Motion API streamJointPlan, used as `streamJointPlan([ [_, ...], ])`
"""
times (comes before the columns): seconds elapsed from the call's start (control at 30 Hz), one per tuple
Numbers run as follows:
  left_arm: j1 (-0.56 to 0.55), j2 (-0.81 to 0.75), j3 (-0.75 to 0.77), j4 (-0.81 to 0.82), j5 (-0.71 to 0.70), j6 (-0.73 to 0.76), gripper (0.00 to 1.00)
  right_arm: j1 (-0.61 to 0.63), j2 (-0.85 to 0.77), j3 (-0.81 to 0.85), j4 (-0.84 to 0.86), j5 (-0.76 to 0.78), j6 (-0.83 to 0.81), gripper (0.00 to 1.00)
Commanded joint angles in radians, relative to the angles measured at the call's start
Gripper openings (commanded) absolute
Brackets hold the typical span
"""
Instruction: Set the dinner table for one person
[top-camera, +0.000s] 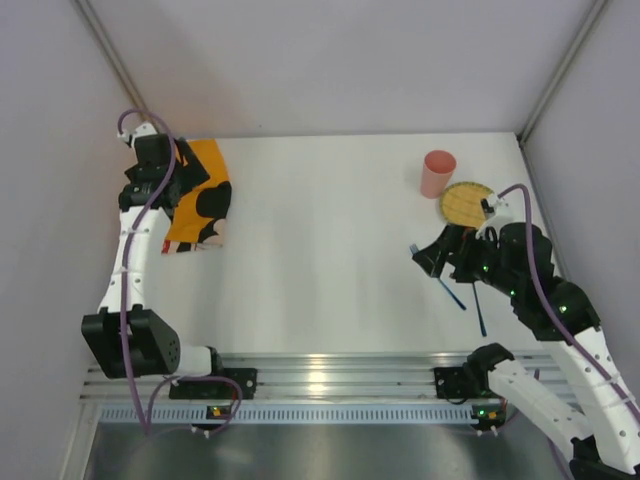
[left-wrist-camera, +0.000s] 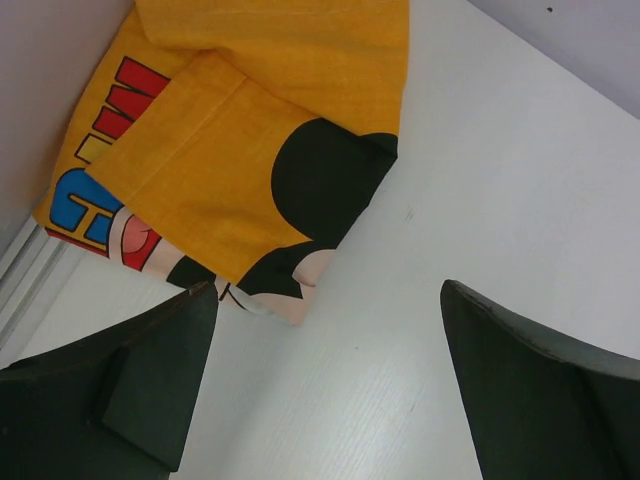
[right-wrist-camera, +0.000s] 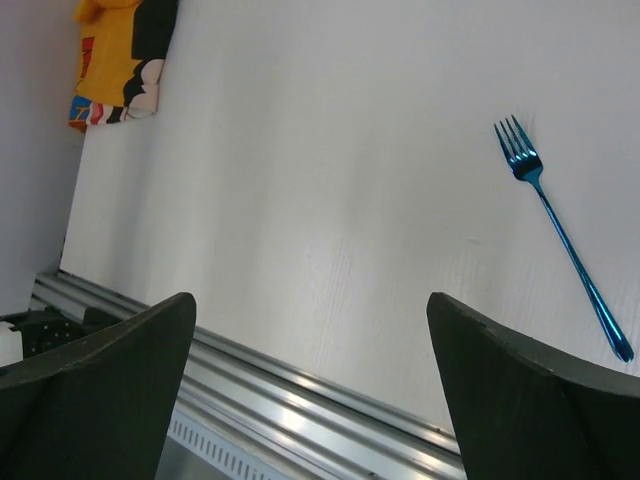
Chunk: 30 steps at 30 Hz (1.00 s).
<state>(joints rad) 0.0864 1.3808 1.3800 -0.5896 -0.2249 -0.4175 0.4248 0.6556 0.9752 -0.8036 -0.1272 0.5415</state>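
Note:
The white dinner table (top-camera: 320, 250) holds a folded orange cartoon-mouse cloth (top-camera: 200, 205) at its far left. My left gripper (top-camera: 190, 185) is open and empty, right over the cloth's edge; in the left wrist view the cloth (left-wrist-camera: 250, 150) lies just ahead of the open gripper (left-wrist-camera: 330, 380). A pink cup (top-camera: 438, 172) and a yellow plate (top-camera: 466, 203) stand at the far right. A blue fork (top-camera: 452, 292) lies on the table near my right gripper (top-camera: 425, 258), which is open and empty. In the right wrist view the fork (right-wrist-camera: 560, 240) lies to the right of the gripper (right-wrist-camera: 310, 380).
A second thin blue utensil (top-camera: 481, 312) lies by the right arm, partly hidden. Grey walls close in the table on three sides. A metal rail (top-camera: 320, 375) runs along the near edge.

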Motion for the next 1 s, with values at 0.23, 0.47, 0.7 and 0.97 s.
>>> streamJointPlan([
  [0.23, 0.157, 0.325, 0.008, 0.032, 0.163, -0.093, 0.98, 0.005, 0.064, 0.046, -0.032, 0.054, -0.02, 1.0],
  [0.47, 0.174, 0.52, 0.062, 0.047, 0.177, -0.07, 0.94, 0.005, 0.17, 0.109, -0.052, 0.067, -0.063, 1.0],
  [0.7, 0.174, 0.669, 0.108, 0.054, 0.139, -0.086, 0.92, 0.005, 0.331, 0.187, -0.051, 0.044, -0.074, 1.0],
  [0.97, 0.161, 0.784, 0.128, 0.053, 0.179, -0.055, 0.38, 0.005, 0.371, 0.204, -0.042, 0.041, -0.063, 1.0],
])
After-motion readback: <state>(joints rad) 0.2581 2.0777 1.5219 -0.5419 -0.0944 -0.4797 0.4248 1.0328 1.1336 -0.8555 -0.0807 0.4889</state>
